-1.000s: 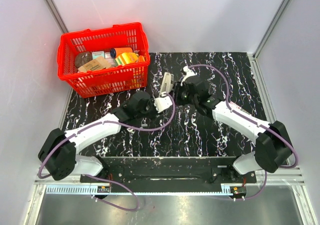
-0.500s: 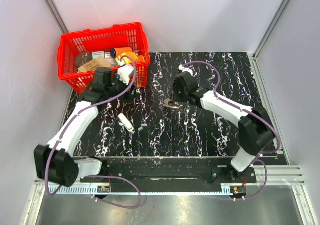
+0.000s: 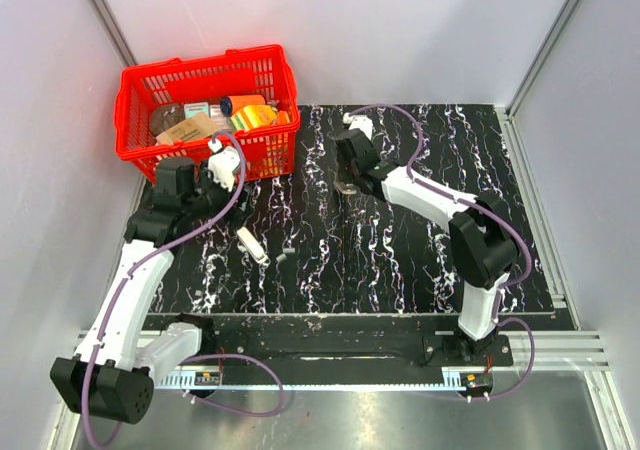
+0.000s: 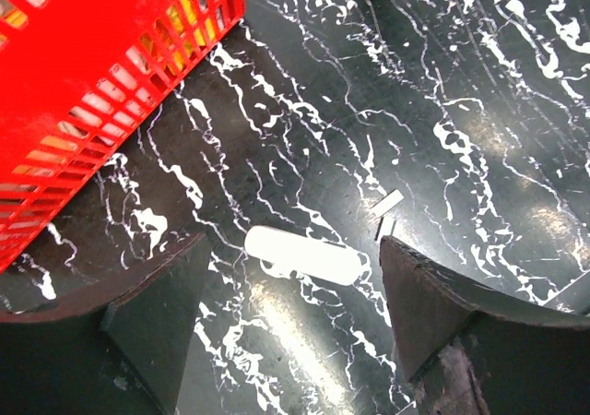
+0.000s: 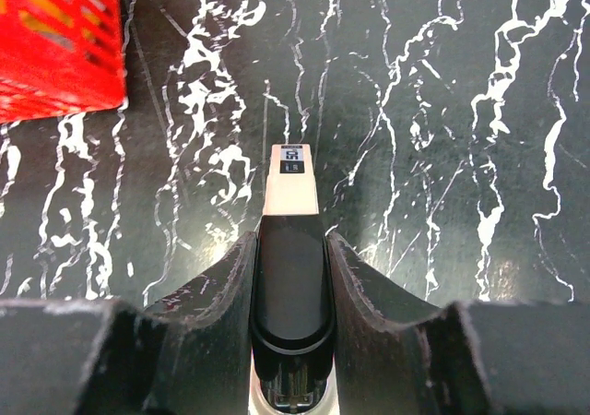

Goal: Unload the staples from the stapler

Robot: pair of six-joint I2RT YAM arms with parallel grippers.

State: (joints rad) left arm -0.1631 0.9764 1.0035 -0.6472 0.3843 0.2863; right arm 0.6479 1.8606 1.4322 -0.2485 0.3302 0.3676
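The stapler [image 5: 291, 277], narrow and dark with a pale tip, is clamped between the fingers of my right gripper [image 5: 291, 240]. In the top view that gripper [image 3: 350, 170] holds the stapler [image 3: 346, 184] low over the back middle of the table. My left gripper [image 3: 222, 165] stands open beside the red basket with nothing in it. In the left wrist view, the open left gripper [image 4: 293, 242] has a white oblong piece [image 4: 302, 254] lying on the table below it. A small pale sliver [image 4: 388, 203] lies beside that piece; I cannot tell whether it is staples.
The red basket [image 3: 140, 150], filled with several packets, stands at the back left, and its wall [image 4: 83, 74] is close to my left gripper. The white oblong piece [image 3: 252, 244] and the sliver [image 3: 285, 257] lie left of the table's middle.
My left gripper opened and swung left to the basket; the white oblong piece now lies on the table. My right gripper carried the stapler a little farther back.
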